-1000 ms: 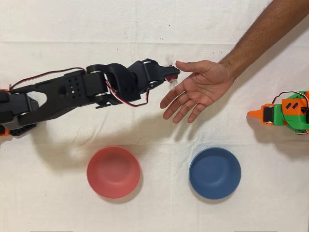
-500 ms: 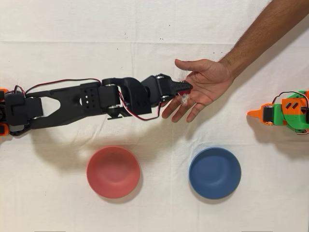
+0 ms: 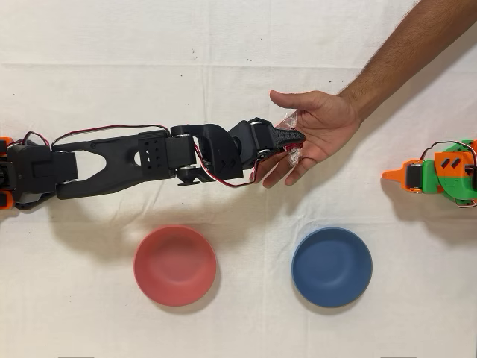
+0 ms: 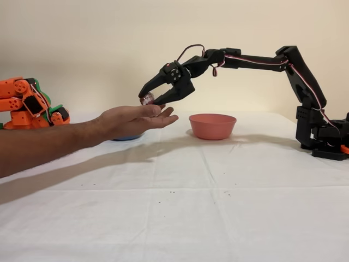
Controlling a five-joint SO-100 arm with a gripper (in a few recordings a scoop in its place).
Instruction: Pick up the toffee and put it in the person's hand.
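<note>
The person's hand (image 3: 322, 128) lies palm up in the overhead view, its forearm reaching in from the top right. My black gripper (image 3: 297, 139) hangs over the fingers and palm, shut on the toffee. The toffee's clear twisted ends (image 3: 290, 120) stick out on either side of the fingers. In the fixed view the gripper (image 4: 148, 99) holds the small dark red toffee (image 4: 146, 99) at its tips, just above the open hand (image 4: 136, 117). Whether the toffee touches the palm I cannot tell.
A red bowl (image 3: 175, 265) and a blue bowl (image 3: 332, 266) stand near the overhead view's bottom edge. In the fixed view the red bowl (image 4: 212, 125) sits under my arm and the blue one (image 4: 124, 137) is mostly hidden behind the hand. The idle orange arm (image 3: 440, 173) rests at the right.
My arm has stretched further right with the toffee, from beside the hand's fingertips to over its fingers and palm. The hand has stayed put.
</note>
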